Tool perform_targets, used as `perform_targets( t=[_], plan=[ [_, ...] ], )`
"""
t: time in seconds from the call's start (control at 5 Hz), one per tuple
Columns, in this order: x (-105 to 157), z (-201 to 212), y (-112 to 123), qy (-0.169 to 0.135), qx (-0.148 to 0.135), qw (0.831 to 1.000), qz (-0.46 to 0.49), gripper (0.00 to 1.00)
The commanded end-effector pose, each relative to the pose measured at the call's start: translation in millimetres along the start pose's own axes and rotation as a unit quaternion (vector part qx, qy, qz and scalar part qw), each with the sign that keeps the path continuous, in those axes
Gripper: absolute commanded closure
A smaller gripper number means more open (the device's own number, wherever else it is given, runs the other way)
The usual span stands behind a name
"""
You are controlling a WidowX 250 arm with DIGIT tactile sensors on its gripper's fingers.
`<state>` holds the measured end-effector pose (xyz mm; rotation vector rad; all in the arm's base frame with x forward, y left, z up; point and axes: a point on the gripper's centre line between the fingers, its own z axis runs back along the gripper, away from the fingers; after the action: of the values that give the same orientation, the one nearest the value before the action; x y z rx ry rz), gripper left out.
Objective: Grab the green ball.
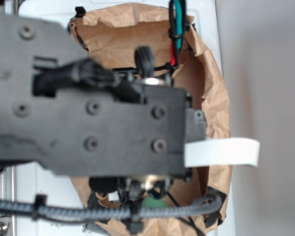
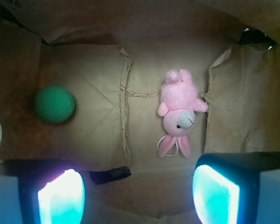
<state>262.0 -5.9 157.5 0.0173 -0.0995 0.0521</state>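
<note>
The green ball (image 2: pixel 55 104) lies on the floor of a brown paper bag (image 2: pixel 93 65), at the left in the wrist view. A sliver of it (image 1: pixel 152 202) shows under the arm in the exterior view. The pink plush bunny (image 2: pixel 178 112) lies right of centre, head toward me. My gripper (image 2: pixel 137 196) is open and empty, its glowing cyan pads (image 2: pixel 60 198) wide apart at the bottom of the wrist view. It hangs above the bag floor, right of and nearer than the ball. In the exterior view the arm's body hides the gripper.
The bag walls (image 1: pixel 216 98) rise on all sides of the floor. A strip of black tape (image 2: pixel 109 175) lies near the front fold. A white strip (image 1: pixel 221 152) sticks out from the arm. Cables (image 1: pixel 113 212) cross under the arm.
</note>
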Motion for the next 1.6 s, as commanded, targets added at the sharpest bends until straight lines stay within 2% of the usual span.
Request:
perform_targets(
  t=[0.0,0.2,0.4,0.8,1.0,1.2,1.4],
  plan=[
    [9,16,6,-0.029,0.005,1.0,0.009,0.0],
    [33,-1,10,-0.017,-0.011,0.993,-0.115,0.0],
    [43,-1,17,-0.02,-0.017,0.987,-0.159,0.0],
    [37,4,27,-0.063,-0.026,0.964,-0.255,0.0],
    [38,-11,37,-0.094,-0.018,0.933,-0.347,0.0],
    [46,-33,35,-0.085,-0.022,0.908,-0.41,0.0],
    [42,-54,27,-0.067,-0.008,0.884,-0.462,0.0]
  ],
)
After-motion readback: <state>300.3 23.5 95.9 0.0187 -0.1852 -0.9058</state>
